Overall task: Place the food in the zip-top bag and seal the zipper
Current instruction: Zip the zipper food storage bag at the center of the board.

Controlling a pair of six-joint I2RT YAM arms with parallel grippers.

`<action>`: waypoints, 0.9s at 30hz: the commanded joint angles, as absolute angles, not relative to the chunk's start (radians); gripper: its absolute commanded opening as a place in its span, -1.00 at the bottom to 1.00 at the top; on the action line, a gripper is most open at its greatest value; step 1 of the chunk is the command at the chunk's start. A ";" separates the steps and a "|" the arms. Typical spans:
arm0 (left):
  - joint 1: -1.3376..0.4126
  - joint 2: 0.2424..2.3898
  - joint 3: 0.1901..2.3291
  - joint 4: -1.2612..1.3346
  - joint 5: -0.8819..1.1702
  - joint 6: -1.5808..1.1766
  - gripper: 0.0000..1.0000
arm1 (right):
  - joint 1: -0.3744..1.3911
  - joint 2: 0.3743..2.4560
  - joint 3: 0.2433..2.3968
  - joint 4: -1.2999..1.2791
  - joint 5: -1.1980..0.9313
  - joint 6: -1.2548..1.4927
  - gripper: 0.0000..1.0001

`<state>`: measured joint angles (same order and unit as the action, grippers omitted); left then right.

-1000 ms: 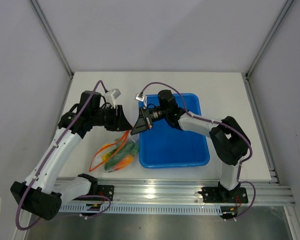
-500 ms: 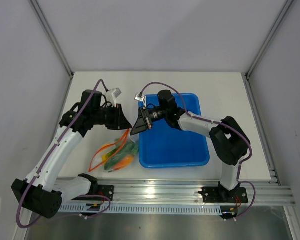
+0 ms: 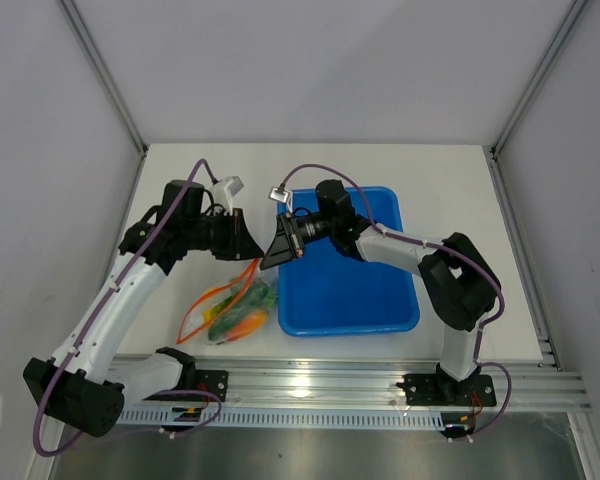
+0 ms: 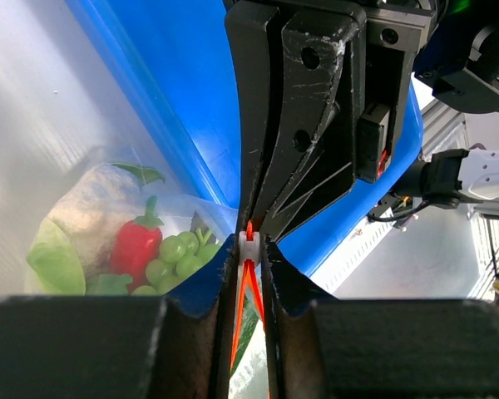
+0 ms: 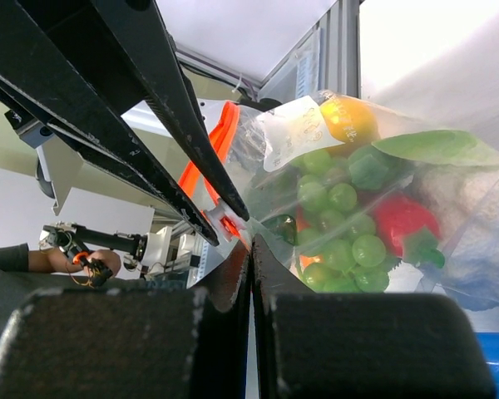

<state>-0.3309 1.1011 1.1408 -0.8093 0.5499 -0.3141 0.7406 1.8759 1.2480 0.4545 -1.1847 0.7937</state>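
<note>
Both jaws tight on the zipper [image 5: 219, 137]; zip-top bag [image 5: 295, 133] partly behind them

The left gripper [image 3: 250, 248] has drawn its fingers [image 4: 224, 274] together. A second ago they stood noticeably wider apart. Now only a narrow gap remains, and the black tips press on the white slider [image 4: 249, 247] of the zipper [image 4: 246, 299]. From overhead, the left wrist has also shifted very slightly.
</note>
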 commanded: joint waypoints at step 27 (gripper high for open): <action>-0.322 1.046 1.104 -0.815 0.584 -0.293 -0.99 | 0.719 1.867 1.252 0.716 -1.146 0.991 -1.00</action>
